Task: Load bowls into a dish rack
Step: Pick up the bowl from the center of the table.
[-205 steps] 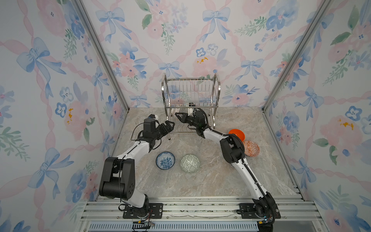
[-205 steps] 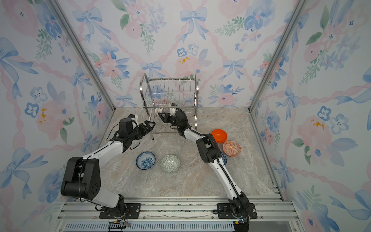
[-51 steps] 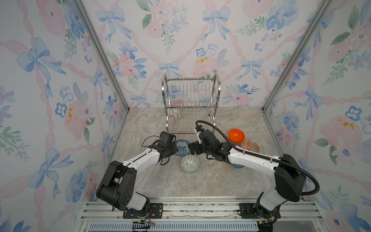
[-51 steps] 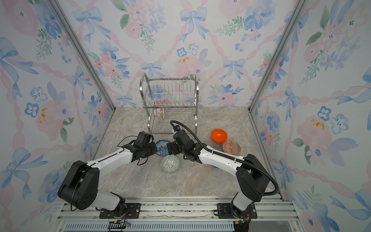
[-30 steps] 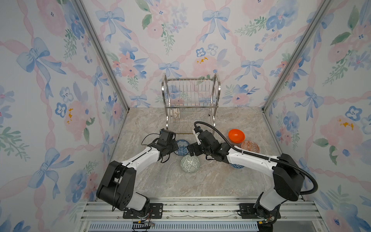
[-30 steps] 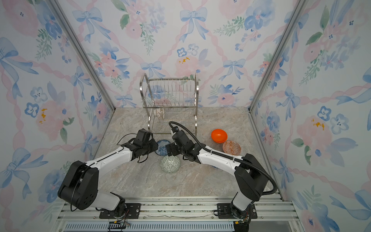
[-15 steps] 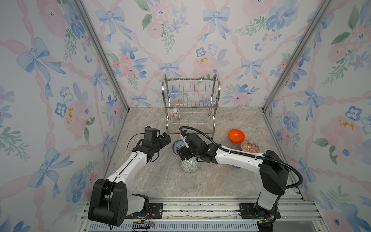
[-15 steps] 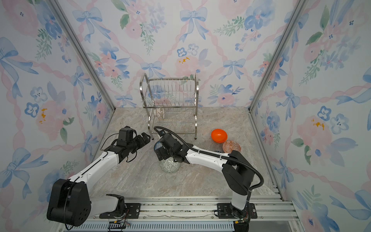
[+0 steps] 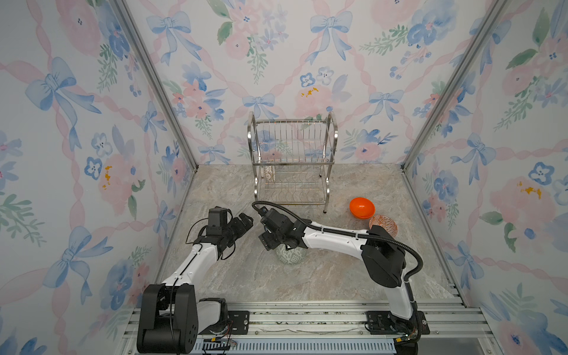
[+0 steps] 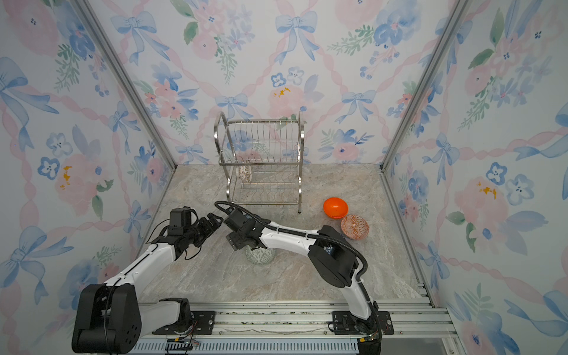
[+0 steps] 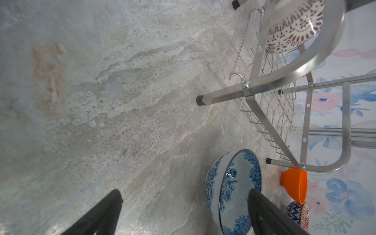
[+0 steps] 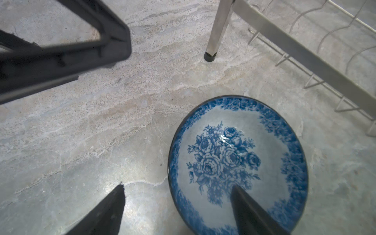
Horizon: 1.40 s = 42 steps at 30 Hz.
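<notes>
The blue floral bowl (image 12: 238,162) lies flat on the stone table, hidden under my right hand in both top views. My right gripper (image 12: 177,186) is open and straddles the bowl's rim, one finger inside and one outside. My left gripper (image 11: 184,192) is open and empty, a short way to the bowl's (image 11: 234,189) left. The green-grey bowl (image 9: 290,255) sits just in front of the right gripper (image 9: 266,242). The dish rack (image 9: 292,159) stands at the back, with the white lattice bowl (image 9: 270,173) on edge in its lower tier.
The plain orange bowl (image 9: 362,207) and the red-orange patterned bowl (image 9: 382,222) sit to the rack's right. A blue bowl with white triangles (image 11: 294,211) lies beside them. The rack's front left leg (image 12: 215,30) stands close behind the floral bowl. Floral walls close in three sides.
My left gripper has drawn back to the left. My right gripper has moved left over the blue floral bowl, and its jaws have opened wide.
</notes>
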Available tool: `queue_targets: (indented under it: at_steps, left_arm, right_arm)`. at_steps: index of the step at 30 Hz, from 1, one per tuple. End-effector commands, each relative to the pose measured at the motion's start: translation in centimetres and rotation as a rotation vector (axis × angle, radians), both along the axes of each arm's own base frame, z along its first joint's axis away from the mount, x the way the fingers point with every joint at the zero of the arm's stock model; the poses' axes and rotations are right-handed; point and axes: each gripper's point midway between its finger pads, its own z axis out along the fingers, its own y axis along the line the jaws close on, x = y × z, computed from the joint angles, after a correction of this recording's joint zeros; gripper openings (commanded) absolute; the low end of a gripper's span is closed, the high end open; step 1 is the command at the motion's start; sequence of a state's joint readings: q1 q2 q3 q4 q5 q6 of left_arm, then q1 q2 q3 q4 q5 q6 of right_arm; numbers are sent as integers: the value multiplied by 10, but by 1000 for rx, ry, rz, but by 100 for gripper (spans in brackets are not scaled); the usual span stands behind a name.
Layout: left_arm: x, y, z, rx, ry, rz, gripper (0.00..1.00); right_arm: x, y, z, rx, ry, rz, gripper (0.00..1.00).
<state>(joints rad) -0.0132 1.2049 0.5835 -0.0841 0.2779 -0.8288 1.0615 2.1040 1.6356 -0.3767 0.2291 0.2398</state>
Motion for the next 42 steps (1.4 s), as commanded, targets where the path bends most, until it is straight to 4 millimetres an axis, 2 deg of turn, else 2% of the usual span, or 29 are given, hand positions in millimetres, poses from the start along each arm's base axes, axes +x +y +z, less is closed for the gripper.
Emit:
queue_targets:
  at_steps: [1,6,9,14,20,32,37,42]
  left_arm:
    - [-1,-2,2,-29,-17,-11,97]
    - [-2,1,-2,-27,-9,-12,98]
    - [-2,3,-3,-28,-11,-11,98]
    - [-1,3,-5,-27,-10,-20,97]
    - [-3,3,-6,-24,-10,-21,97]
    - [-3,2,-3,-28,-16,-22,97]
    - [-3,1,1,-35,-28,-24,97]
    - [-3,0,8,-41,-48,-25,97]
  right_arm:
    - [-1,2,-10,-68,3,10,78]
    - [3,9,-22,-100,9,14,71]
    - [6,11,-28,-131,9,11,61]
    - [9,15,-32,-145,0,9,51]
    - [9,17,-34,-155,3,13,31]
    - [3,28,-10,-53,12,43,1]
    - [0,31,5,12,17,63,0]
    - [-1,30,34,171,34,67,0]
